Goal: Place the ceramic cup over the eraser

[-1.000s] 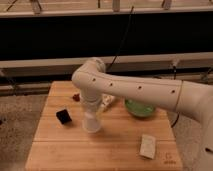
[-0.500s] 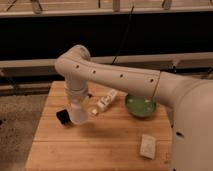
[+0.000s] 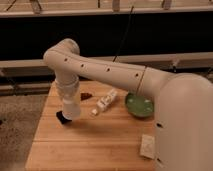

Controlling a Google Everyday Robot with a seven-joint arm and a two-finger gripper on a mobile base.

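The arm bends down over the left part of the wooden counter [image 3: 100, 145], and the claw [image 3: 70, 106] sits at its lower end, well above the boards. A white tapered shape at the arm's tip looks like the cup [image 3: 71, 109], mouth down, though it merges with the white wrist, and the claw is clamped on it. Right under the claw, peeking out at its lower left, is the black eraser [image 3: 62, 117]; the cup seems to sit partly over it or just beside it, and contact is hidden. To the claw's right lies a small red thing [image 3: 86, 96], then a white bottle-like item [image 3: 105, 102] on its side, and farther right a green bowl [image 3: 139, 105]. A flat white block [image 3: 147, 146] rests well off toward the near right. As a judgement: a ceramic cup is stiff, smooth and brittle, fairly light, so it wants a firm side grip on its wall and a gentle set-down; a tilted rim catching on the eraser could tip it or push the block away.
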